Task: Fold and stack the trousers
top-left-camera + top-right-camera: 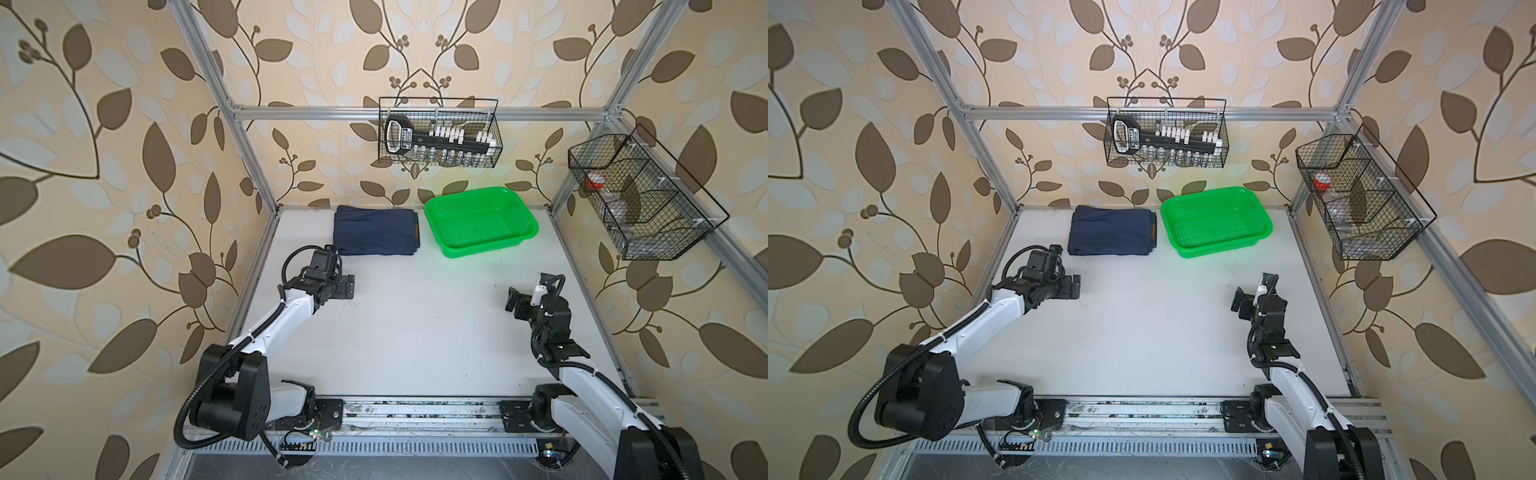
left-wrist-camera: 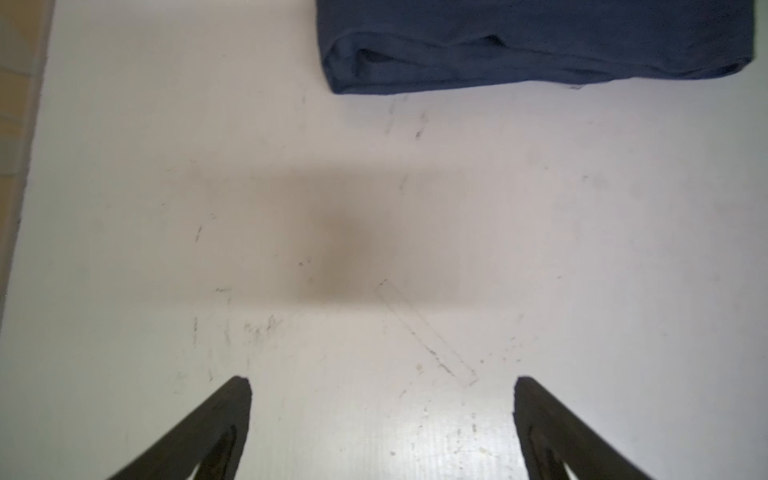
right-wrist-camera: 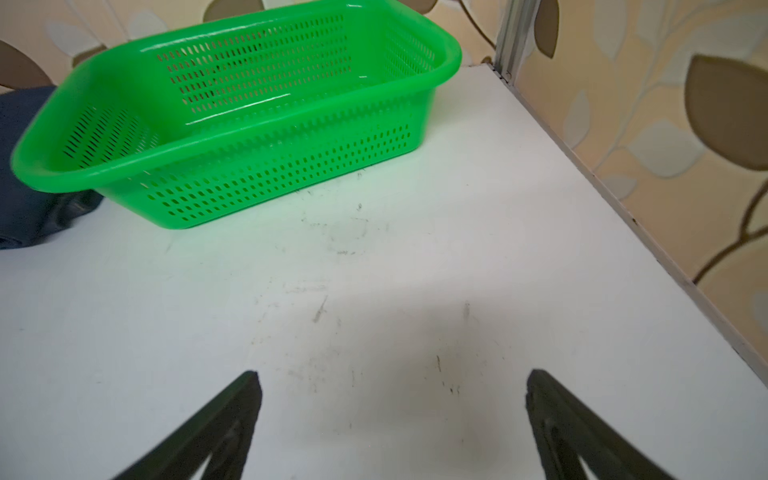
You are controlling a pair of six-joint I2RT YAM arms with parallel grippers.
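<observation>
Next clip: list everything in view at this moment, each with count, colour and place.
table: one, white, under everything.
trousers: one pair, dark navy, folded, table's far left.
green basket: one, bright green, empty, beside the trousers.
rear wire basket: one, black, hung on the frame at the back, holding a black-and-white rack.
side wire basket: one, black, on the frame's right side, small items inside.
left gripper: one, black fingers open, empty, short of the trousers.
right gripper: one, black fingers open, empty, above bare table.
</observation>
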